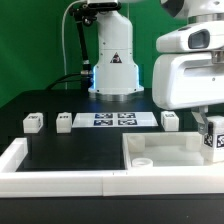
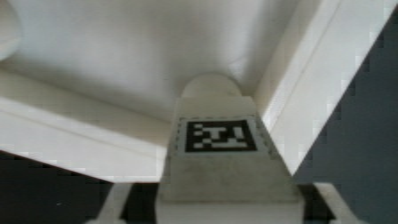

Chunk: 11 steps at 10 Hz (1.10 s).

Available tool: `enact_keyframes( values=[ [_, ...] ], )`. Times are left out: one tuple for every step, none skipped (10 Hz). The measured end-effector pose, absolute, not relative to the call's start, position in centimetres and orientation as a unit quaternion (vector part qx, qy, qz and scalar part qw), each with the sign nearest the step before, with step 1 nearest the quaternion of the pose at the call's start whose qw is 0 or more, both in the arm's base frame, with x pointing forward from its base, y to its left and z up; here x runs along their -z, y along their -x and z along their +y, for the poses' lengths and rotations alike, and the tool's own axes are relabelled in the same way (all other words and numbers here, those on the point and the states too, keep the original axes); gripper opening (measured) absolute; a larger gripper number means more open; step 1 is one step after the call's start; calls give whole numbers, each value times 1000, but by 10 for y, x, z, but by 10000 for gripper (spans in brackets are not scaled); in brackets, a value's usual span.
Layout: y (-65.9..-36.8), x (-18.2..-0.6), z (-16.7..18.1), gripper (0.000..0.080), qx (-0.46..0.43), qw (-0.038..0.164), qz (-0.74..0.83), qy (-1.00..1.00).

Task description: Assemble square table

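Note:
The square table's white slab [image 1: 165, 152] lies at the front on the exterior view's right, rim up, with a round hole near its close corner. A white block leg [image 1: 213, 141] with a black-and-white tag stands at the slab's near right corner. My gripper [image 1: 209, 128] comes down over it. In the wrist view the leg [image 2: 221, 135] points into the slab's rimmed corner [image 2: 107, 95]. My gripper [image 2: 222, 206] has a finger against each side of the leg, shut on it. Three more legs [image 1: 33, 122] [image 1: 65, 121] [image 1: 170, 119] stand loose on the black table.
The marker board [image 1: 110, 119] lies flat between the loose legs, in front of the robot base [image 1: 115, 70]. A long white border wall [image 1: 60, 178] runs along the table's front edge and turns up at the exterior view's left.

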<state>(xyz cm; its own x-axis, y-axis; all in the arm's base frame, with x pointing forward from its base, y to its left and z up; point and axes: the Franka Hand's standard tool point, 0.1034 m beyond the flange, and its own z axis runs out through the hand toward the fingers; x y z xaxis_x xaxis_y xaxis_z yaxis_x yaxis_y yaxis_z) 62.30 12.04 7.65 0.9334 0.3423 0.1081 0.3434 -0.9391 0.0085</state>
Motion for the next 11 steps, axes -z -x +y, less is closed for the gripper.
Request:
enact_keyframes(
  values=[
    [-623, -76, 120, 291, 54, 6, -166, 985],
    [-623, -76, 120, 291, 54, 6, -164, 985],
    [-623, -76, 121, 291, 54, 10, -124, 991],
    [-623, -76, 120, 291, 55, 13, -84, 995],
    [-624, -76, 119, 291, 60, 19, -38, 997],
    [-623, -76, 119, 291, 62, 23, 22, 998],
    [-623, -76, 119, 292, 61, 25, 61, 996],
    [-623, -75, 118, 292, 60, 30, 122, 990],
    [-623, -75, 118, 292, 58, 32, 177, 982],
    [-623, -75, 118, 292, 57, 33, 213, 975],
    [-623, -75, 117, 292, 55, 36, 263, 963]
  ],
)
